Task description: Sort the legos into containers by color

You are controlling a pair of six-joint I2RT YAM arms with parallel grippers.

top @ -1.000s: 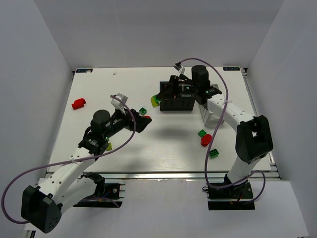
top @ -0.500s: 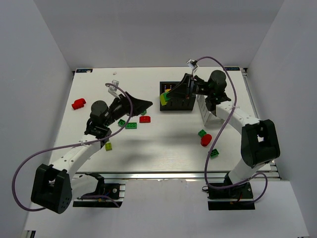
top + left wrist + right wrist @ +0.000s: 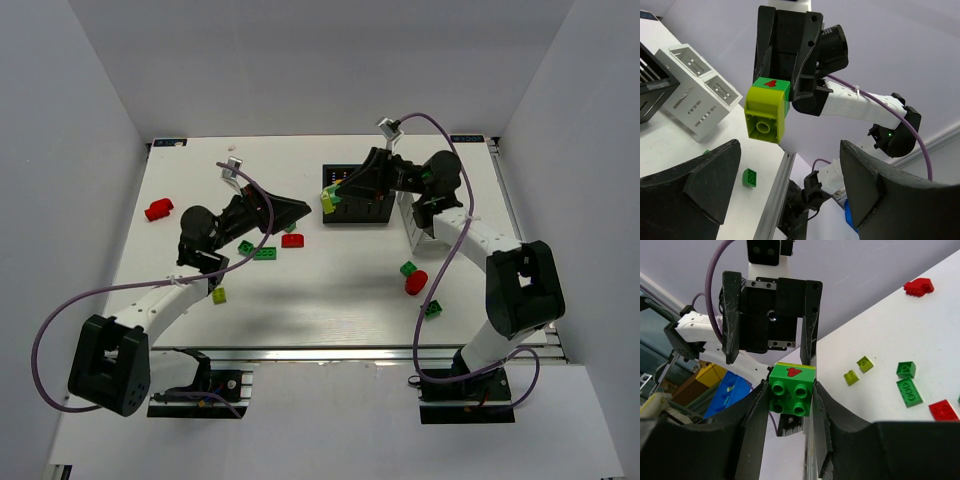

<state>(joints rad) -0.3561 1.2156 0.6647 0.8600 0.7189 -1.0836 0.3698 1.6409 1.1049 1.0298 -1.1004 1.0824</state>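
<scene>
Right gripper (image 3: pixel 791 396) clamps green-and-lime brick stack (image 3: pixel 791 390), raised above table (image 3: pixel 330 290) near black box (image 3: pixel 360 212); left gripper (image 3: pixel 790 150) faces it, jaws spread wide, empty.

White table (image 3: pixel 330 300), scattered legos (image 3: pixel 265 253), black box (image 3: pixel 365 214), basket (image 3: pixel 418 236)

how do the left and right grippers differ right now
The left gripper is open and empty; the right gripper is shut on a green-and-lime brick. The left gripper hangs near loose bricks mid-table; the right gripper is at the left edge of the black box. Both face each other.
</scene>
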